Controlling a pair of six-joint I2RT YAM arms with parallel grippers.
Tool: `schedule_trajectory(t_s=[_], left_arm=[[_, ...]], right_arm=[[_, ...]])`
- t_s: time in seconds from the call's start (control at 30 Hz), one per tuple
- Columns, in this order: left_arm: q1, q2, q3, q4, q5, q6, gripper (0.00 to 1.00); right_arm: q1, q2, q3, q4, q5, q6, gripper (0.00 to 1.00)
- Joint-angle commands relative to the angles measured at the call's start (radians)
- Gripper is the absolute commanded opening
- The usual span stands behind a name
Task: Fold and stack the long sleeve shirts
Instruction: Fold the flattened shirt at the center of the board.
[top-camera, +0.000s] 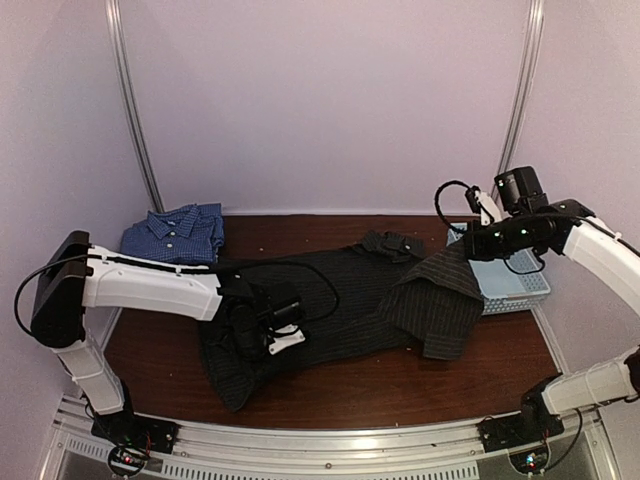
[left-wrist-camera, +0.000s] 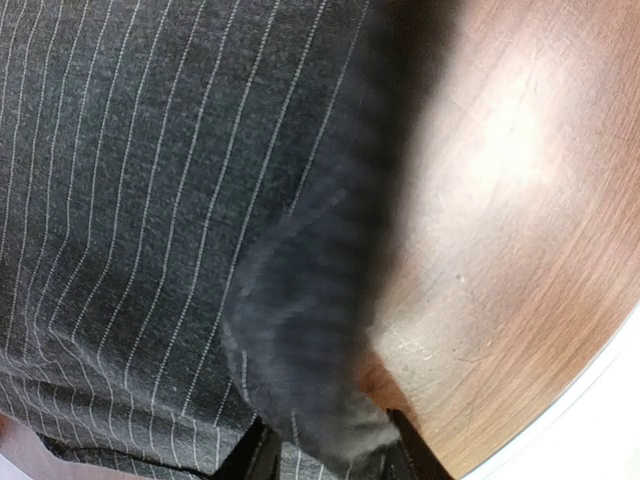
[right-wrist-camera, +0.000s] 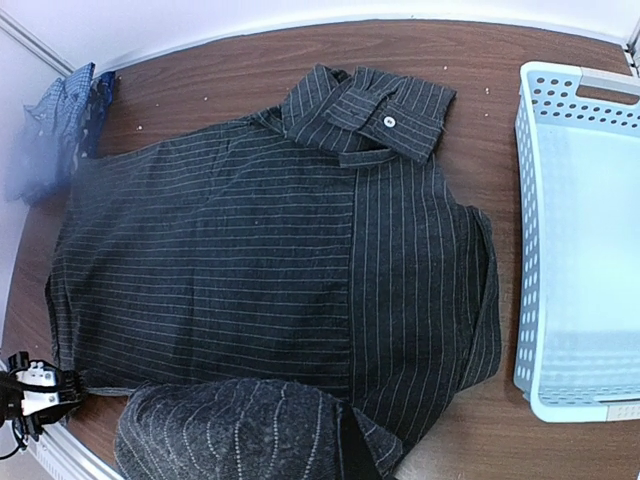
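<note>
blue shirt (top-camera: 175, 232) folded, far left. left tool (top-camera: 272, 335) at near-left hem of black shirt (top-camera: 330, 300), spread at centre; cloth between its fingers, grip unclear. right tool (top-camera: 470, 245) clamped on the raised right side. step: side fold. next: carry leftward, lay flat.

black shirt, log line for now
black shirt: spread out, right side lifted | right gripper: shut on it | left gripper: cloth between jaws, grip unclear | blue shirt: folded, far left
</note>
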Motion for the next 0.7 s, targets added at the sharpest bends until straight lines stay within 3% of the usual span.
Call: schedule_trajectory(t_s=[0.0, 0.43, 0.67], left_arm=[[0.005, 0.010, 0.003, 0.013, -0.016, 0.016, 0.39], [0.008, 0.002, -0.028, 0.034, -0.020, -0.007, 0.52], [0.011, 0.006, -0.020, 0.027, -0.070, -0.023, 0.53]], right_arm=[[-0.036, 0.042, 0.048, 0.071, -0.047, -0.041, 0.00], [-0.123, 0.173, 0.084, 0.122, -0.092, -0.076, 0.00], [-0.141, 0.227, 0.083, 0.160, -0.108, -0.070, 0.00]])
